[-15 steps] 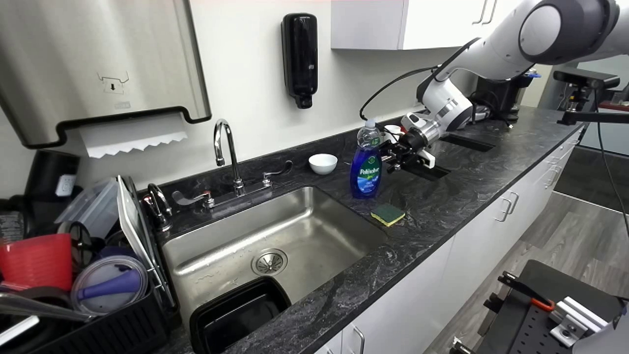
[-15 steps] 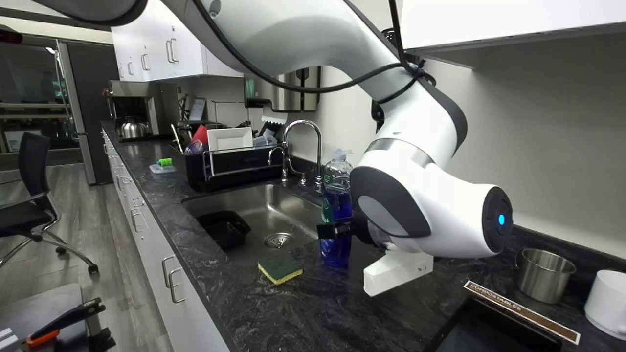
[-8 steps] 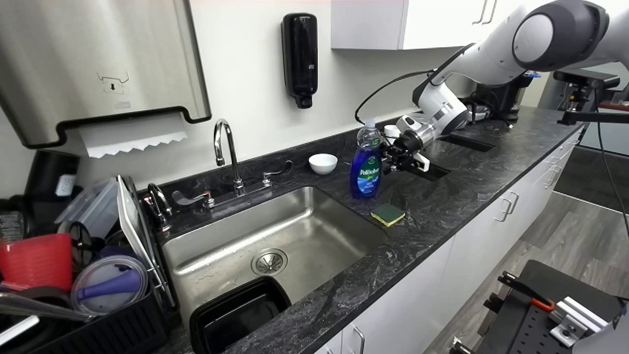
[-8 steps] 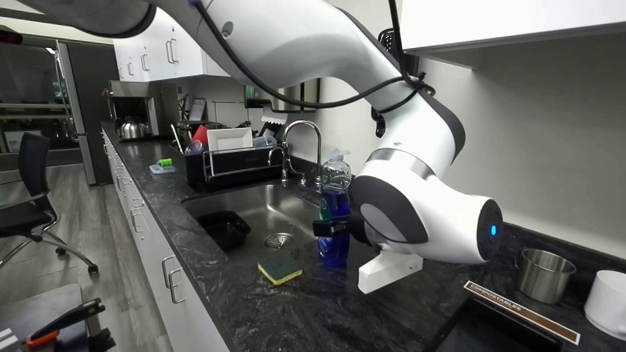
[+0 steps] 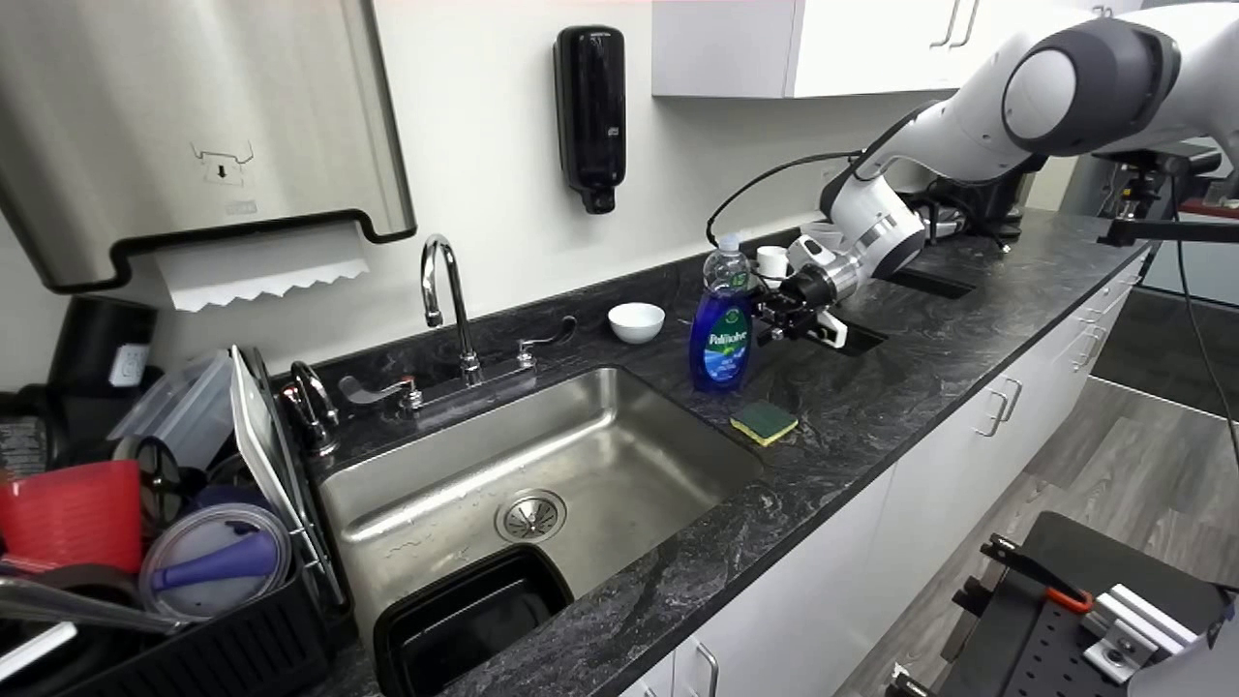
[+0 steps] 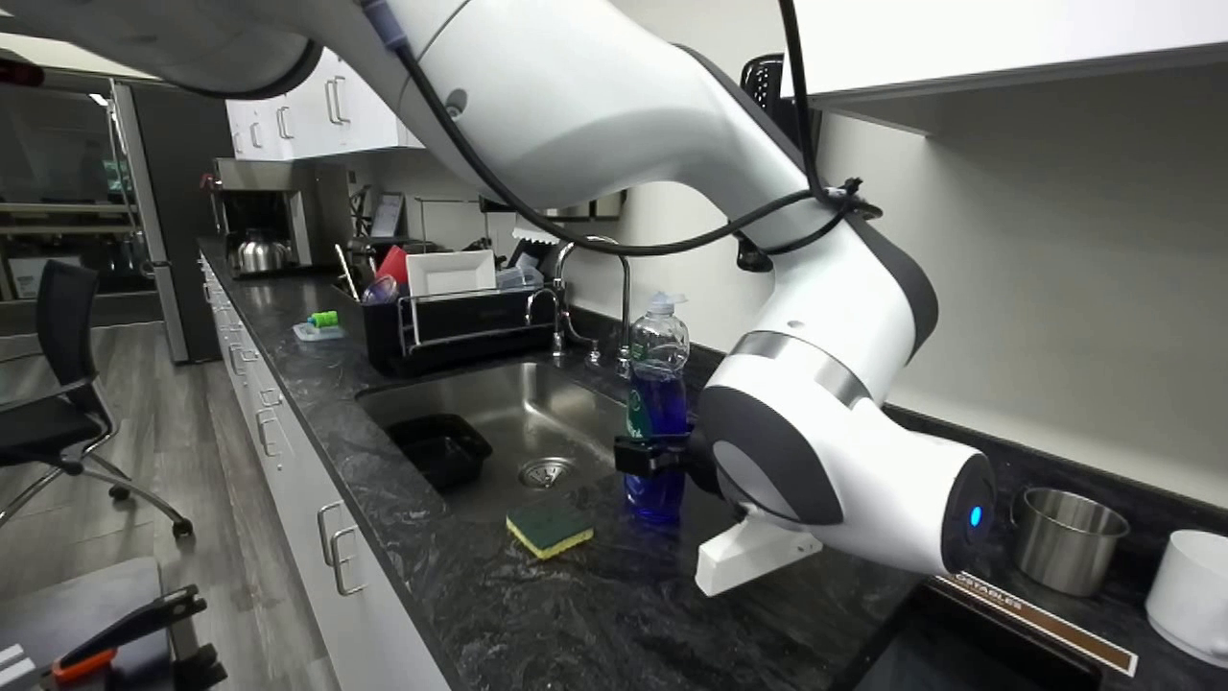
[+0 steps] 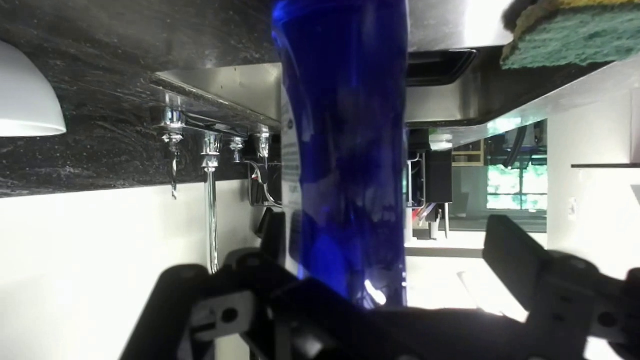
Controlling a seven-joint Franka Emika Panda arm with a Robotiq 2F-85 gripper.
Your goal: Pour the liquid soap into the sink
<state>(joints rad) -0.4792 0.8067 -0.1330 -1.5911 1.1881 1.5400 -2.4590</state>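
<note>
The liquid soap [image 5: 721, 339], a clear bottle of blue liquid with a green label and pale cap, stands upright on the dark counter beside the sink [image 5: 644, 484]. In the wrist view the soap bottle [image 7: 345, 125] rises between the jaws of my gripper [image 7: 390, 240]. These are spread wide: one lies close along the bottle's label side, while a broad gap separates the bottle from the opposite one. Whether the near finger touches it I cannot tell. A black finger [image 6: 648, 454] crosses in front of the soap bottle [image 6: 657, 393] in an exterior view. The cap looks open.
A green-yellow sponge [image 5: 765, 422] lies by the bottle near the sink's corner. Behind are a white bowl [image 5: 636, 327] and the chrome faucet [image 5: 457, 300]. A black tub [image 5: 555, 578] sits in the basin. A steel cup [image 6: 1067, 552] and white mug [image 6: 1194, 595] stand along the wall.
My forearm and wrist have lowered slightly, tilting the hand. The bottle has shifted very slightly in an exterior view and stays upright on the counter. The jaws look as wide as before.
</note>
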